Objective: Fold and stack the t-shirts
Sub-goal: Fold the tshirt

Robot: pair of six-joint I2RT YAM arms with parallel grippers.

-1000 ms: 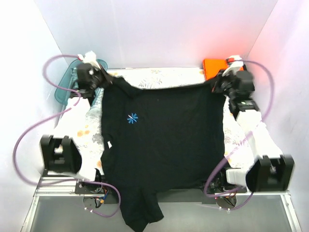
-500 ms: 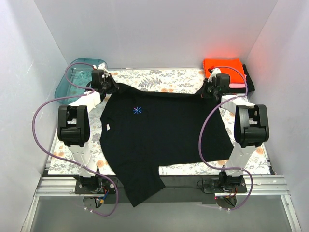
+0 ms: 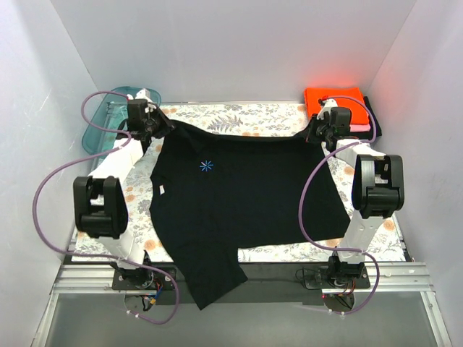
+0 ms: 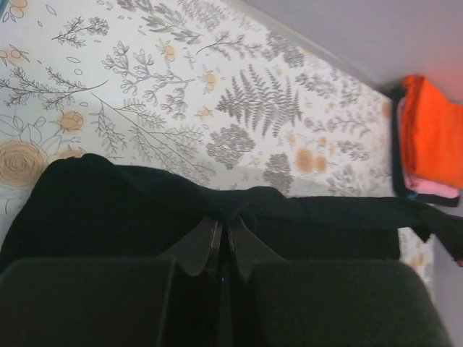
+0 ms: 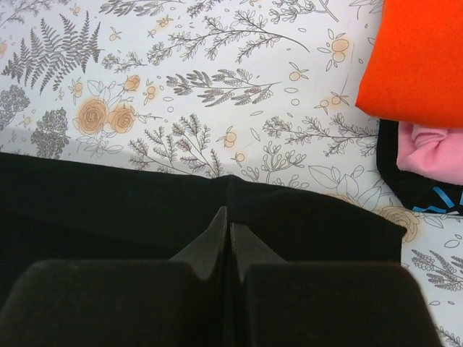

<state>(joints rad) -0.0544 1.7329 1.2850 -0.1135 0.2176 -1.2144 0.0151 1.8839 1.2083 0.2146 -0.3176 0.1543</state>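
Note:
A black t-shirt with a small light-blue mark (image 3: 239,195) lies spread over the floral table cloth, one sleeve hanging over the near edge. My left gripper (image 3: 165,128) is shut on its far left corner (image 4: 224,206). My right gripper (image 3: 312,132) is shut on its far right corner (image 5: 228,191). The far edge is stretched taut between them. At the back right a folded orange t-shirt (image 3: 334,99) lies on a pink one (image 5: 434,155) and a black one (image 5: 405,191).
A teal see-through tub (image 3: 108,119) stands at the back left, behind my left arm. White walls close in the table on the left, back and right. The floral cloth (image 3: 239,116) shows bare along the far edge.
Both arms have come down over the table. The shirt has been lowered, with both grippers still holding the corners.

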